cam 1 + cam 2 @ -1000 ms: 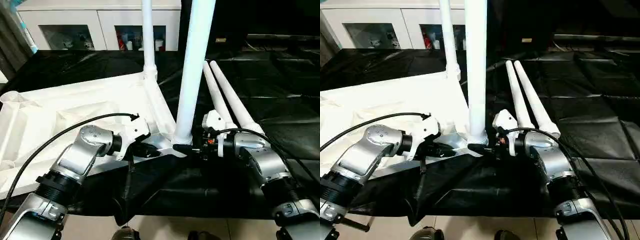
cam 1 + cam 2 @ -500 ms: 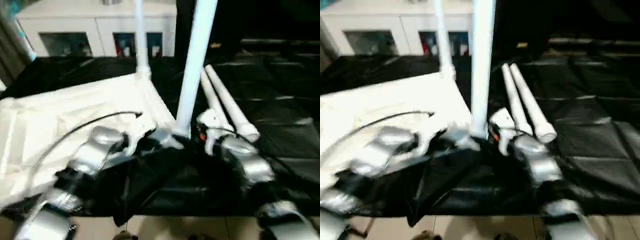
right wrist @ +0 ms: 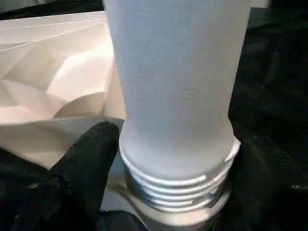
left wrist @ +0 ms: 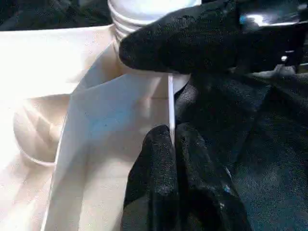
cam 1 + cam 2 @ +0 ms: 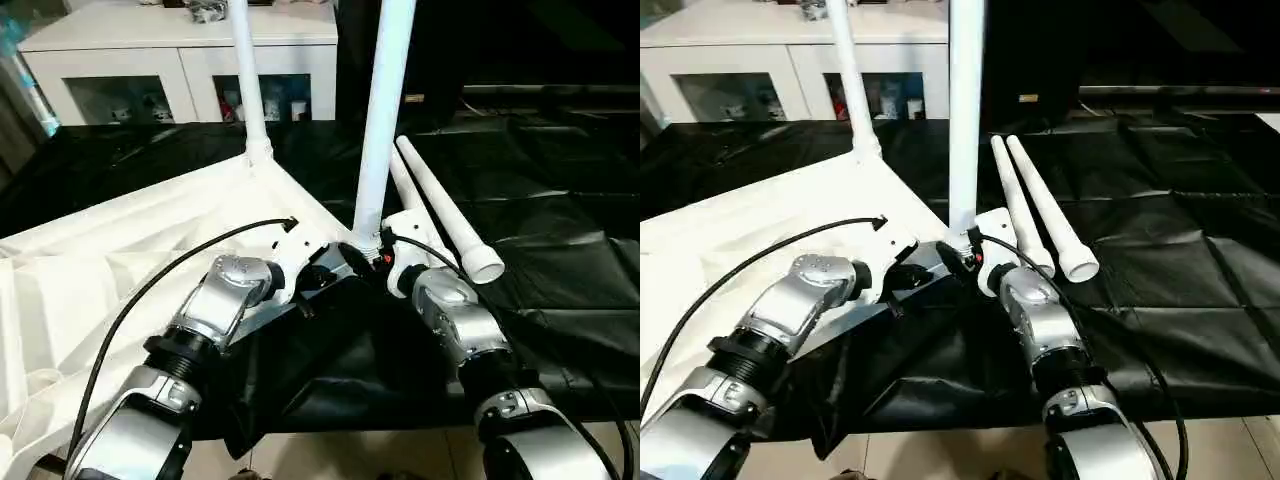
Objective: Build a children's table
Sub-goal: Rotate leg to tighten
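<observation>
The children's table lies upside down on the black cloth, its white ribbed top (image 5: 150, 230) spreading to the left. One leg (image 5: 245, 80) stands upright in the far corner. A second leg (image 5: 385, 100) stands in the near corner socket. Two loose legs (image 5: 440, 205) lie side by side to the right. My left gripper (image 4: 172, 137) is shut on the top's thin rim just beside that socket. My right gripper (image 3: 178, 159) is open, with one black finger (image 3: 91, 163) on each side of the near leg's threaded base.
A white cabinet (image 5: 180, 50) with glass doors stands behind the work. The black cloth (image 5: 560, 200) covers the surface out to the right. A black cable (image 5: 150, 290) arcs over my left forearm. Pale floor shows along the near edge.
The whole view has shifted, so the camera moved. Both forearms still reach forward to the near corner from the lower left and lower right. Both grippers stay at that corner.
</observation>
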